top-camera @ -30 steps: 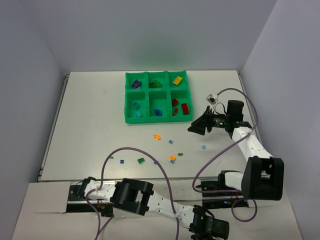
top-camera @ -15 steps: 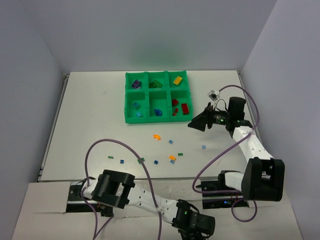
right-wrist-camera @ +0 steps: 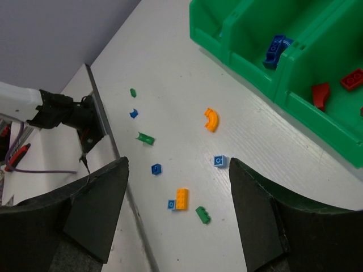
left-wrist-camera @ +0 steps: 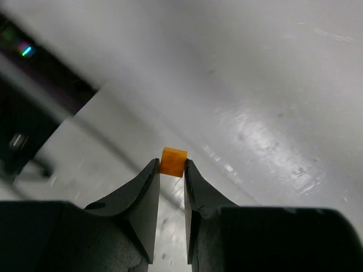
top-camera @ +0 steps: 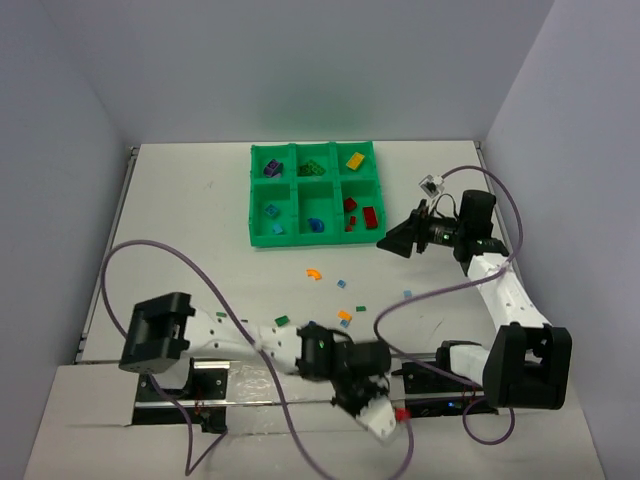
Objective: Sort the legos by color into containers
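Note:
My left gripper (left-wrist-camera: 171, 165) is shut on a small orange lego (left-wrist-camera: 173, 161), pinched at its fingertips above the pale front ledge. In the top view this gripper (top-camera: 383, 420) is low, in front of the table edge. The right gripper (right-wrist-camera: 178, 164) hangs open and holds nothing. It is above loose legos: an orange brick (right-wrist-camera: 181, 199), a curved orange piece (right-wrist-camera: 211, 119), a light blue plate (right-wrist-camera: 220, 161) and a green plate (right-wrist-camera: 202, 215). In the top view it (top-camera: 395, 243) is just right of the green tray (top-camera: 316, 182). The tray's containers hold purple, green, yellow, light blue, blue and red pieces.
More loose bricks lie on the white table below the tray: a green one (top-camera: 282, 321), an orange one (top-camera: 344, 315) and a blue one (top-camera: 342, 284). Purple cables (top-camera: 150, 250) loop over the table's left half. Grey walls close the table in on three sides.
The left arm has swung its elbow far out to the left, and its gripper has moved up from the bottom edge. The right gripper has shifted slightly farther from its base, still open.

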Available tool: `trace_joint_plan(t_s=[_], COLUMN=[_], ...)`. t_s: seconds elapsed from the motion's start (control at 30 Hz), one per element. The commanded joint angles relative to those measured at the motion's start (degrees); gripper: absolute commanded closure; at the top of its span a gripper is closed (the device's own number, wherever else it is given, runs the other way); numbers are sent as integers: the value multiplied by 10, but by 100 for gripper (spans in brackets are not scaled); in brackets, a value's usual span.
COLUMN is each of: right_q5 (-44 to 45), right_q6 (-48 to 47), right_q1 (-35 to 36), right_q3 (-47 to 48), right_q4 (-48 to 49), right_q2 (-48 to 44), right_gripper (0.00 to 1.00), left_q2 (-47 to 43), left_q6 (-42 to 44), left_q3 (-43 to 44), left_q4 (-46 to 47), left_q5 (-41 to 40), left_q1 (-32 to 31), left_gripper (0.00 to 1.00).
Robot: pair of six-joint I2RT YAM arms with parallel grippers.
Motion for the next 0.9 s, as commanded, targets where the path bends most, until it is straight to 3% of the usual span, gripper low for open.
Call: trace_joint_plan(t_s=[0.0, 0.27, 0.43, 0.57, 0.73, 0.87], right_q5=[18, 59, 71, 57, 29, 33], right_q6=[40, 63, 97, 117, 139, 146], right_q1=[-4, -9, -13, -13, 1, 13], right_q3=[42, 120, 137, 136, 141, 116], right_q4=[50, 29, 25, 20, -44, -66], right_q2=[-31, -12, -5, 3, 4, -22], right_gripper=[21, 19, 19, 22, 25, 25], left_q2=[-94, -225, -231, -210, -210, -231], left_q6=[-75, -101, -88, -98, -106, -91], left_q3=[-43, -167, -153, -112, -68, -84], left_q4=[36, 77, 62, 87, 147, 203], left_q5=[32, 74, 116, 129, 110, 87], left_q1=[112, 339, 495, 555, 573, 574], left_gripper=[90, 91, 91, 91, 91, 91])
